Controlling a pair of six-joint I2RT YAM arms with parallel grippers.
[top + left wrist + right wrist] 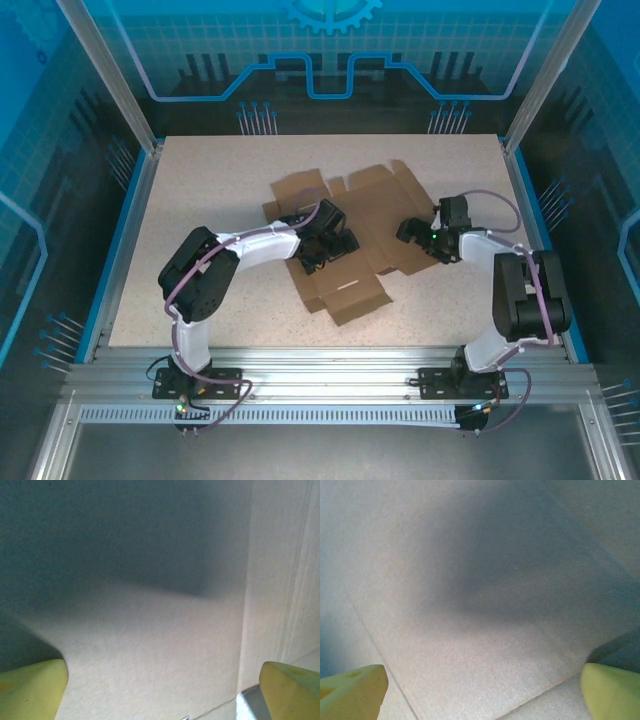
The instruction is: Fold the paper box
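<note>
The paper box (375, 205) lies unfolded and mostly flat in the middle of the table, a brown die-cut sheet with flaps spread out. My left gripper (325, 240) hovers low over the sheet's centre, and its wrist view has cardboard (150, 630) close below with a crease on the right. Its yellow fingertips (32, 687) stand wide apart, open, with nothing between them. My right gripper (415, 232) is at the sheet's right edge, low over a panel (470, 630). It is open too, with its yellow fingertips (612, 690) far apart.
The speckled table (200, 190) has blue side rails and clear enclosure walls around it. Aluminium rails (330, 365) carry both arm bases at the near edge. Bare tabletop lies left of the box and along the back.
</note>
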